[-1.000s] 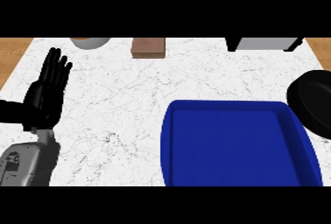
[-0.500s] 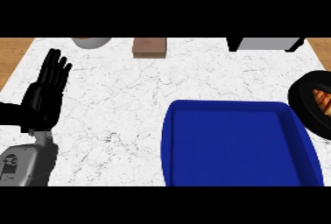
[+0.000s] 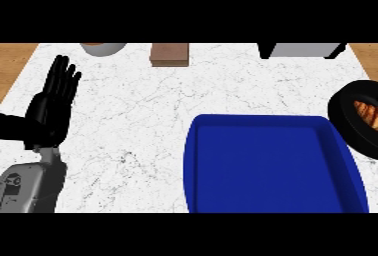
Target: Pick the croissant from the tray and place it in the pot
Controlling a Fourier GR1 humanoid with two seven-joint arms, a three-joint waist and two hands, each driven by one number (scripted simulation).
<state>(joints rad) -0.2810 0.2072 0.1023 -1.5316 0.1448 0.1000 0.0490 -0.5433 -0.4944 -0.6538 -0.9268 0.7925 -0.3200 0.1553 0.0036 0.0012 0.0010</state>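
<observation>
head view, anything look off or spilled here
Nothing stands out. The blue tray lies flat with nothing in it, the croissant sits inside the black pot at the right edge, and the left hand rests open at the left. No spills show on the counter.

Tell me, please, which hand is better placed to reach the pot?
Probably the right: the pot sits at the right edge, beyond the blue tray, while the left hand rests open far left. The right hand is out of view.
</observation>
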